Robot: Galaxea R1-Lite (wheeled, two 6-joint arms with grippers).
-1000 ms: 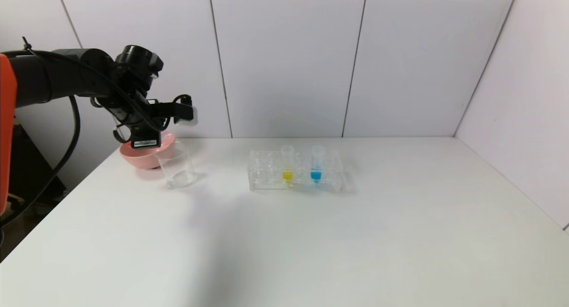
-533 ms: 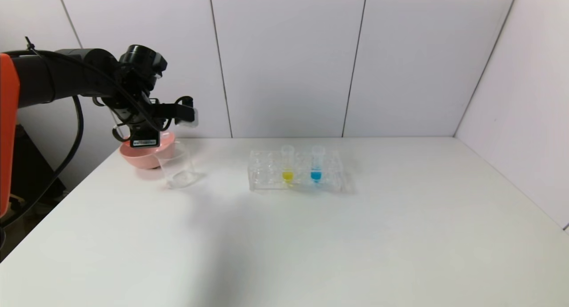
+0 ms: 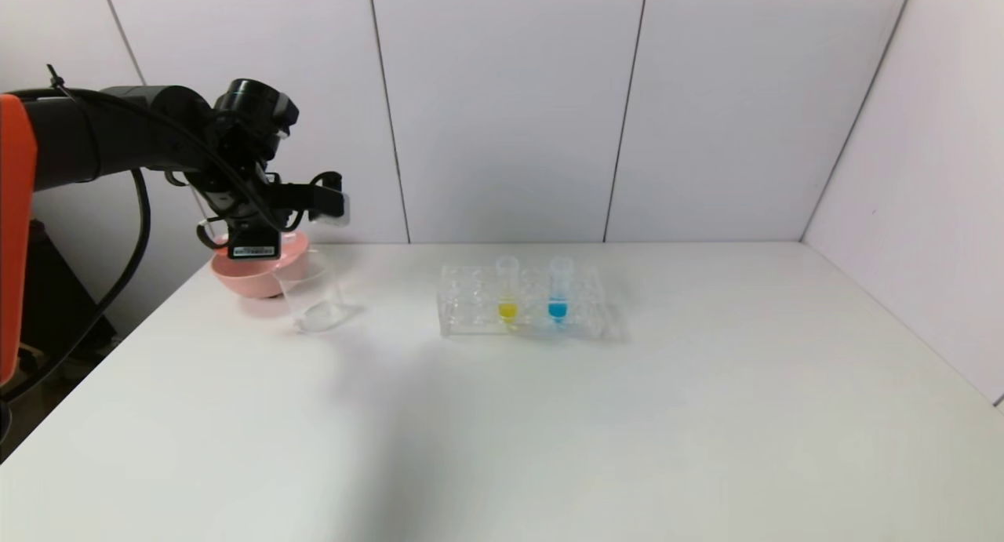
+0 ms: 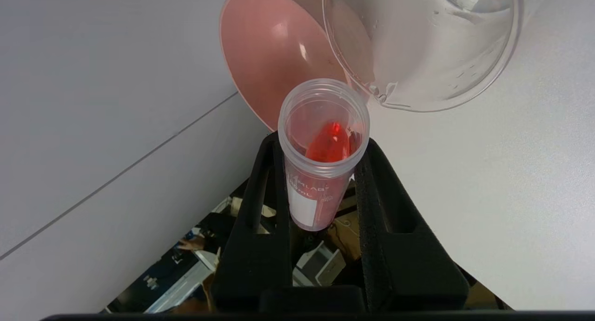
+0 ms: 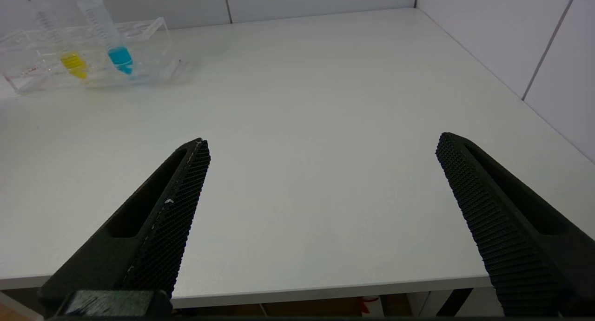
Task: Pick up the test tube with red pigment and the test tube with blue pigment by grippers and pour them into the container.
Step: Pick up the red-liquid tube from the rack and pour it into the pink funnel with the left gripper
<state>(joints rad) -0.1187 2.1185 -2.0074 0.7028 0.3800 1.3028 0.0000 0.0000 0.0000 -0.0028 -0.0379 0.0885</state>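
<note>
White table [image 3: 549,416], pale panelled walls [image 3: 502,95]

Even, bright, diffuse light washes the white worktop [image 3: 549,416] and wall panels, leaving only a faint soft shadow spreading toward the near edge in the head view. A small glare spot sits inside the pink bowl [image 4: 274,56], and the container [image 4: 432,42] shows pale reflections. Both wrist views are sharp up close.

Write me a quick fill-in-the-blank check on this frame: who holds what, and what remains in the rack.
1. The left gripper is shut on the tube with ____ pigment.
2. In the rack, beside the blue tube, stands a ____ one.
3. The right gripper is ____ and holds nothing.

Missing words: red; yellow; open
</note>
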